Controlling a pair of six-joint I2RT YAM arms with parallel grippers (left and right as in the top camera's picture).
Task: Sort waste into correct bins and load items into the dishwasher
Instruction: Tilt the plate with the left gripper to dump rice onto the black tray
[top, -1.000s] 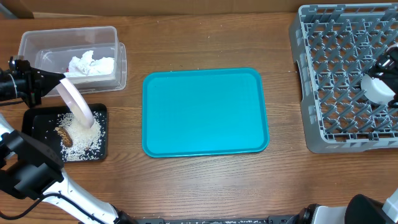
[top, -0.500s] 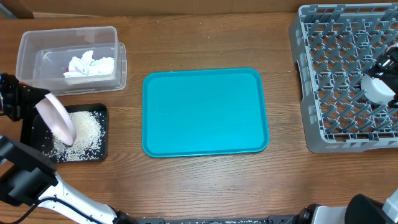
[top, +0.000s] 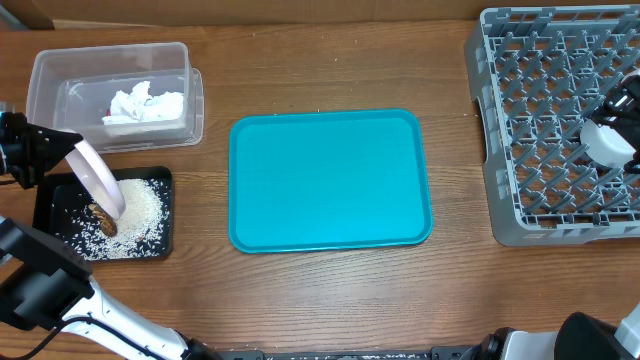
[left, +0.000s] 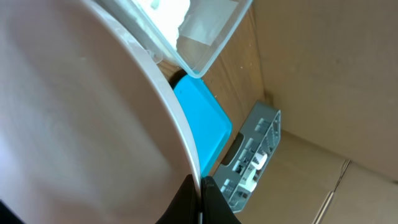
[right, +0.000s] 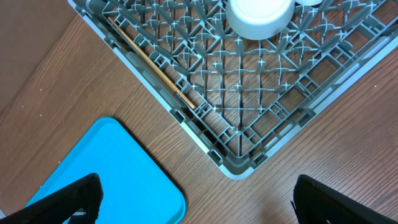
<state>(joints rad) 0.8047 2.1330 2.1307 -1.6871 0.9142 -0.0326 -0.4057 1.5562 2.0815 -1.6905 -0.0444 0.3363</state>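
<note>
The left tool (top: 62, 155) is clenched on the pinkish plate (top: 100, 180), tilted above the black tray (top: 50, 212); the right tool (right: 198, 202) is released over the rack (top: 540, 150). A careless swing could scatter crumbs (top: 140, 205) onto the tabletop (top: 330, 300)

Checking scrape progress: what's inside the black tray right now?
White rice-like crumbs cover the middle and right of the black tray, with a brown food scrap left of centre. The tilted pinkish-white plate hangs over its upper left part, so anything beneath that cannot be seen.
</note>
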